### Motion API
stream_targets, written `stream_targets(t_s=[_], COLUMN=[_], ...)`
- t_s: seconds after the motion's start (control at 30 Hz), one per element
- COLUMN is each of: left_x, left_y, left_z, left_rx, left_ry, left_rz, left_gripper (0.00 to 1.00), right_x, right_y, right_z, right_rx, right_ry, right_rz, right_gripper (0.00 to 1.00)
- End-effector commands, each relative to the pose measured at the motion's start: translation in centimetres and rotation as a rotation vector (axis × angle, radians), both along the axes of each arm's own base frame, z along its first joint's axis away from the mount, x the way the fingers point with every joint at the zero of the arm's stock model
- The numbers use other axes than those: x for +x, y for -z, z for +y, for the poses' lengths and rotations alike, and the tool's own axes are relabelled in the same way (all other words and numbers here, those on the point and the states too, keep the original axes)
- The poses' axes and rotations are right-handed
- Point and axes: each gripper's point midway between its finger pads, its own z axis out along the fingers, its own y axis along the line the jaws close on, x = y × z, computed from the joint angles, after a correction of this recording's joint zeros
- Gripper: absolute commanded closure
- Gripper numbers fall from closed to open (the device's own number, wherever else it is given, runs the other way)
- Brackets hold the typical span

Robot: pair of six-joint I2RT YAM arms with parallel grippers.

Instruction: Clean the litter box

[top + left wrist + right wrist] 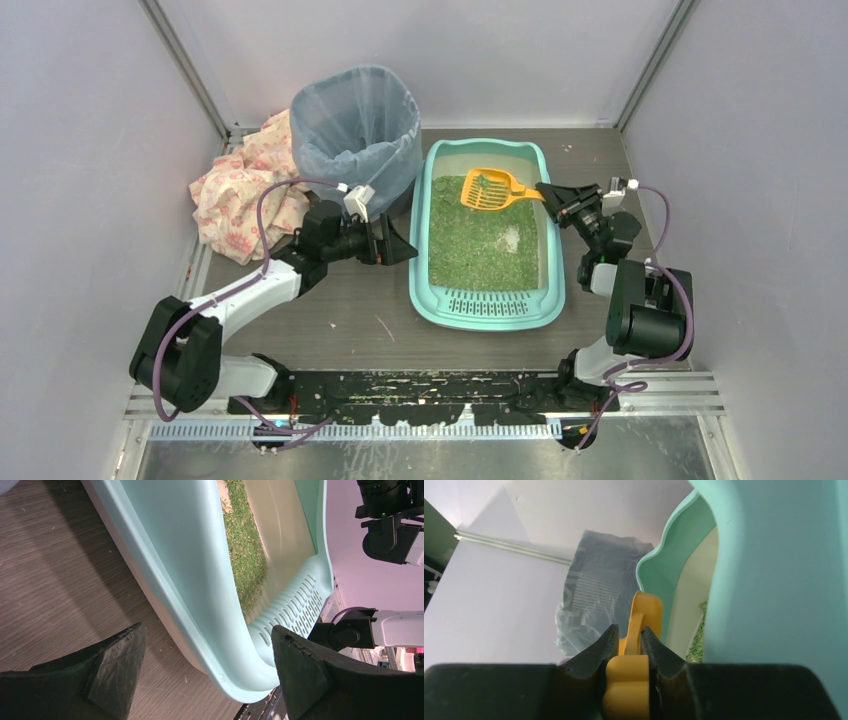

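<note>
The teal litter box (487, 312) sits mid-table with green litter (480, 240) inside and a slotted grate at its near end. My right gripper (547, 193) is shut on the handle of an orange scoop (490, 188), whose slotted head hangs over the far part of the litter. In the right wrist view the handle (628, 680) is pinched in the right gripper (629, 637). My left gripper (405, 250) is open beside the box's left wall. In the left wrist view the box's rim (200, 605) runs between the spread fingers (115, 665) of the left gripper (207, 655).
A blue-grey bag-lined bin (355, 125) stands just left of the box's far end, right behind my left wrist. A crumpled floral cloth (235, 190) lies further left. Grey walls close in on three sides. Litter crumbs dot the wooden tabletop (330, 320).
</note>
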Motion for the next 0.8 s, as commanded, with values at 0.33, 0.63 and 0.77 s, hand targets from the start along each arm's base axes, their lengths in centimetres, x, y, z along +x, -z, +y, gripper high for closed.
stream_targets(t_s=[0.33,0.63,0.77], left_x=[0.5,0.6,0.7], left_y=[-2.9,-2.8,-2.9], left_z=[-0.3,-0.4,-0.4], left_rx=[-0.042,-0.044,-0.041], left_ry=[0.003,0.006,0.006], left_rz=[-0.091,-0.085,-0.086], left_gripper=[0.06,0.06,0.06], right_x=[0.6,0.9,0.5], right_y=[-0.4,-0.9,-1.7], right_z=[-2.5,-0.9,-0.9], right_rx=[-0.018,-0.021,-0.020], right_ry=[0.091,0.031,0.040], right_rz=[-0.007,-0.035,-0.057], right_gripper=[0.99,0.99,0.99])
